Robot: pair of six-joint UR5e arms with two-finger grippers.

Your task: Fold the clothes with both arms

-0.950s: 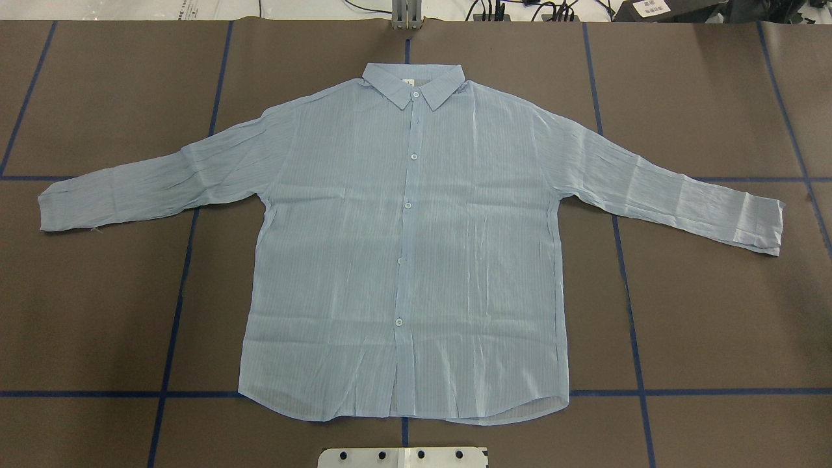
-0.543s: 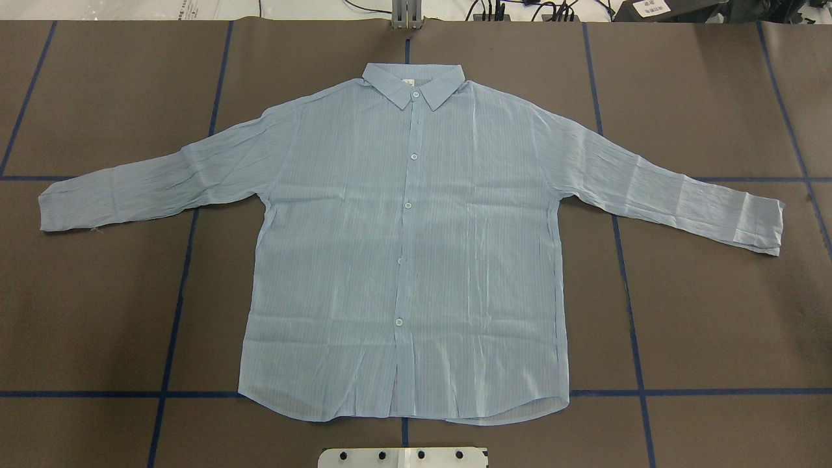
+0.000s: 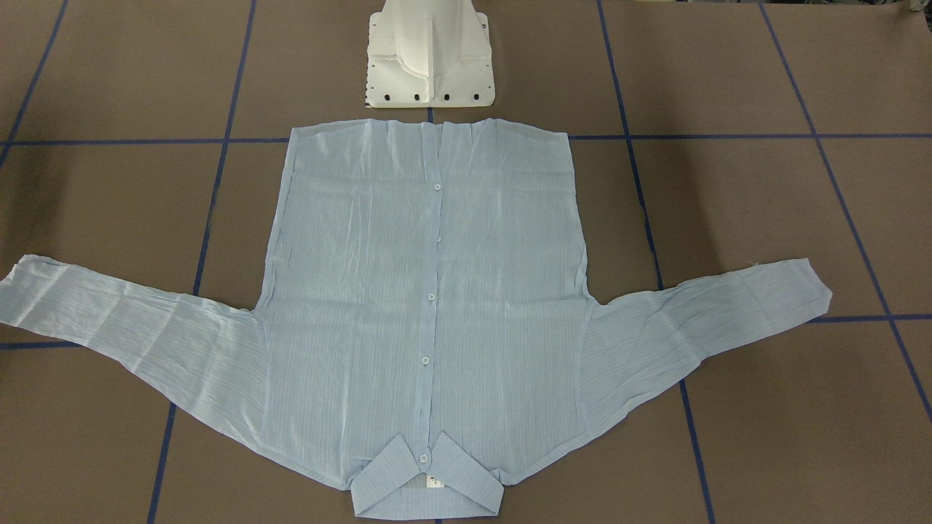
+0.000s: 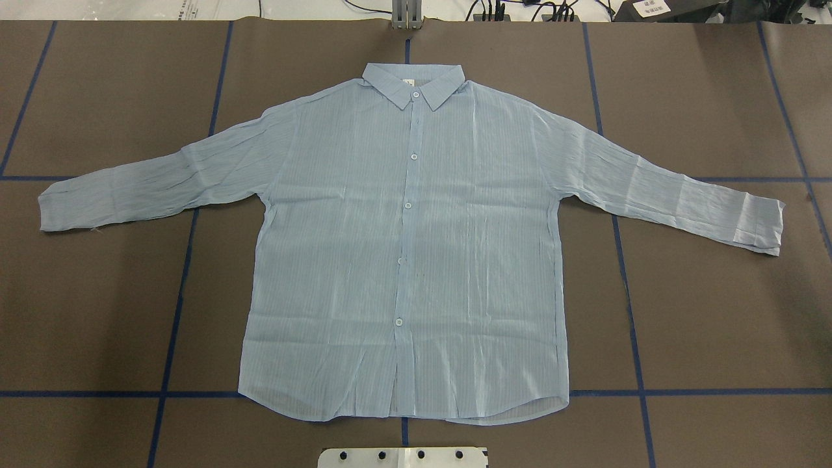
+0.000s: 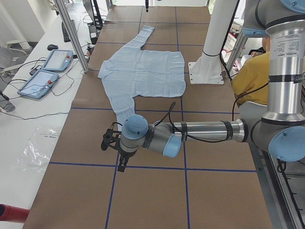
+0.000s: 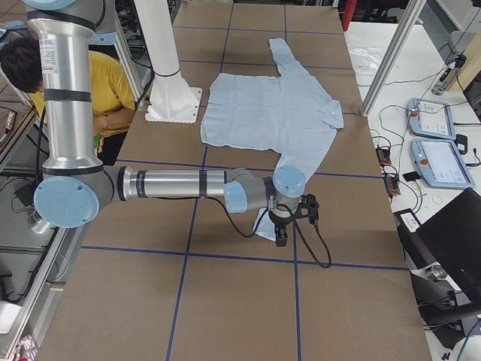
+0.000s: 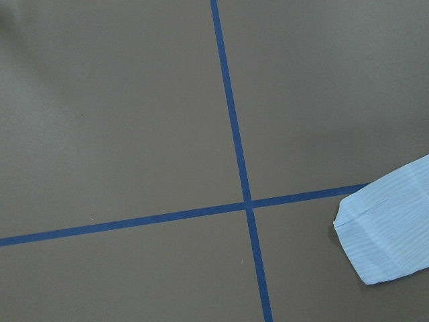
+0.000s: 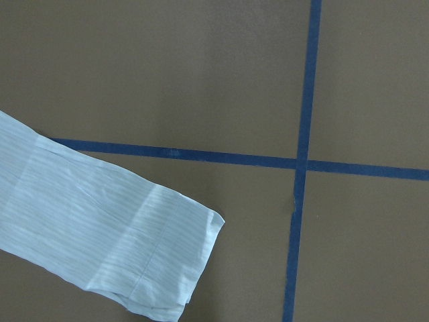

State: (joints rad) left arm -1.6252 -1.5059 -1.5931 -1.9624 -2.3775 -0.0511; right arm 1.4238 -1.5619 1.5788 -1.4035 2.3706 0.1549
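I see the shirt (image 4: 409, 260) flat at the counter's (image 4: 715, 325) centre, collar at 12 o'clock, sleeves toward 9 and 3. The left hand (image 5: 121, 162) and right hand (image 6: 282, 237) hang near the cuffs; I cannot tell how far open they are.

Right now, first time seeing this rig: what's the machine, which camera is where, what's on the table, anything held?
It is two robot arms on one white pedestal, set up to fold a shirt. The light-blue shirt lies flat and unfolded, buttons up, sleeves spread, on a brown table marked with blue tape lines. One picture looks down from behind the robot. Another faces it from across the table. Two are shot from the table's ends: one has the left arm nearest, the other the right arm, each reaching out low near a sleeve end. The last two are wrist cameras looking straight down, and each catches a sleeve end lying on the table. Nothing looks held. The left gripper and right gripper show only from the side, so I can't tell if they are open or shut.
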